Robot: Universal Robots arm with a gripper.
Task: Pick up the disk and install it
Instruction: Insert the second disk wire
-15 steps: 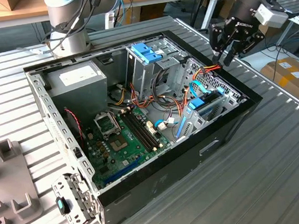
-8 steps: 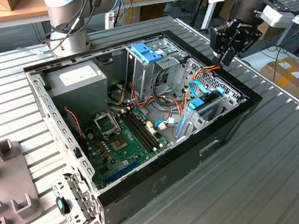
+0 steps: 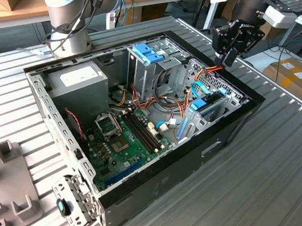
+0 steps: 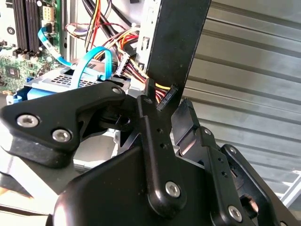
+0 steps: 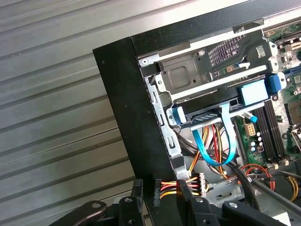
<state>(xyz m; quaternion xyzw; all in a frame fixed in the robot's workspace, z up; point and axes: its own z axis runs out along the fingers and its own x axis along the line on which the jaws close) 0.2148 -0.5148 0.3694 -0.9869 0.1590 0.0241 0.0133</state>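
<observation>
Disk seated in the case, gripper at the rim

The disk (image 5: 214,115) appears already installed, in its bay (image 5: 197,70) at the open computer case's (image 3: 163,189) 3 o'clock side in the exterior view. The gripper (image 3: 229,49) hovers at 1 o'clock, fingers (image 4: 190,113) parted, holding nothing.

Disk (image 5: 212,113) mostly hidden inside its bay, only edge and blue rail showing; gripper (image 4: 164,106) fingers visible in both wrist views, part open.
</observation>
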